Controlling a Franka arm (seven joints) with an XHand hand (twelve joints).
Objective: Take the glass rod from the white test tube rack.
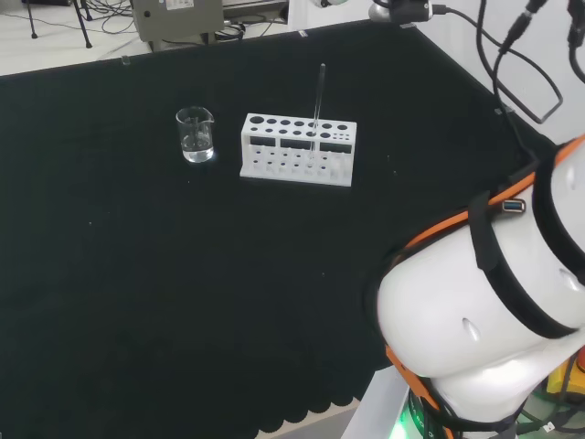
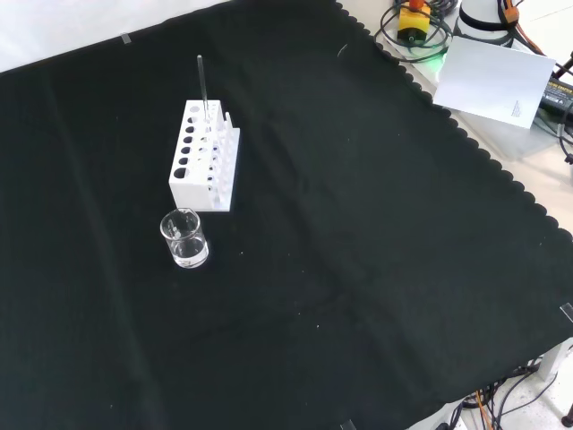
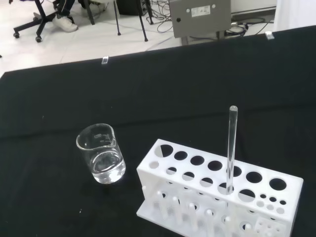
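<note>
While glass rod point(image 1: 317, 110) stands upright in a hole of the white test tube rack point(image 1: 298, 149), nothing touches it.
Thin, stiff, slick, brittle: I'd pinch the bare upper length and lift straight up. Beaker point(image 1: 196, 135) sits just beside rack on the surface point(image 1: 183, 293). Hand state: can't tell.

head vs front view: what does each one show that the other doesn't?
Head view alone: the arm's big white link with orange and black straps at the right, and a grey box beyond the cloth's far edge. Front view alone: a fuller view of a white sheet of paper and a yellow and red device off the cloth at top right, plus most of the cloth's scalloped right edge. Both: the white test tube rack with the glass rod standing upright in it, and a small glass beaker beside the rack.
</note>
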